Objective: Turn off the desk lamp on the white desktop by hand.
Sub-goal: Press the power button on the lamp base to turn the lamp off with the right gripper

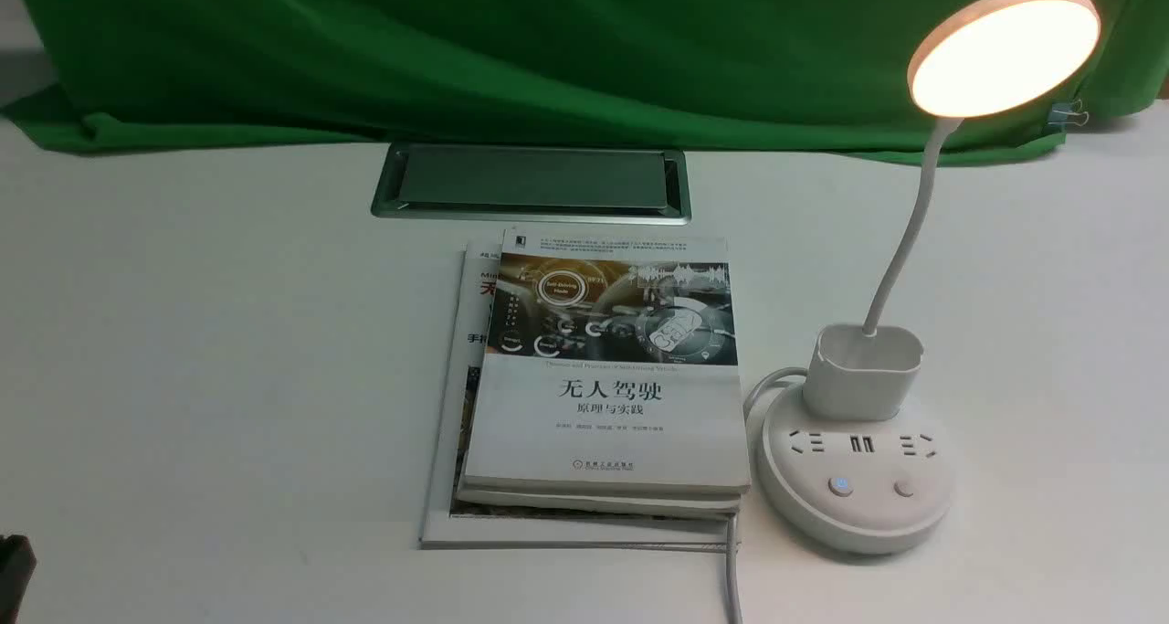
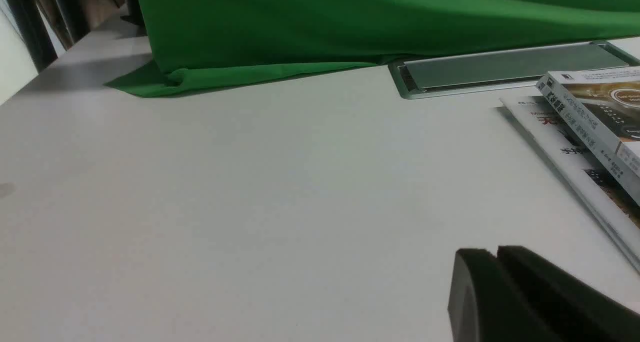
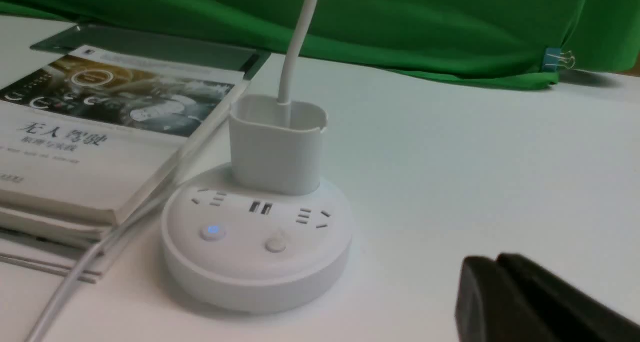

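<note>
The lamp (image 1: 857,505) is lit, its round head (image 1: 1009,53) glowing warm white, so the switching-off is all to play for! Neither button is being touched: the blue-lit one (image 1: 840,486) and the plain one (image 1: 904,488) both await a press, and which one kills the light I cannot tell. Left to do, by my reckoning: reach, press, see it go dark, draw back.

Over on the right pincer (image 3: 492,262), fingers together, nothing gripped, apart from the base. The left pincer (image 2: 490,252) is closed too, holding nothing.

And the lamp itself, on the right of the white counter (image 1: 228,350), just beside the books (image 1: 607,405)! White all over: a flat disc up top, thin curving neck, cup-shaped holder at the far side of a round base, sockets across the middle, buttons on the near side.
</note>
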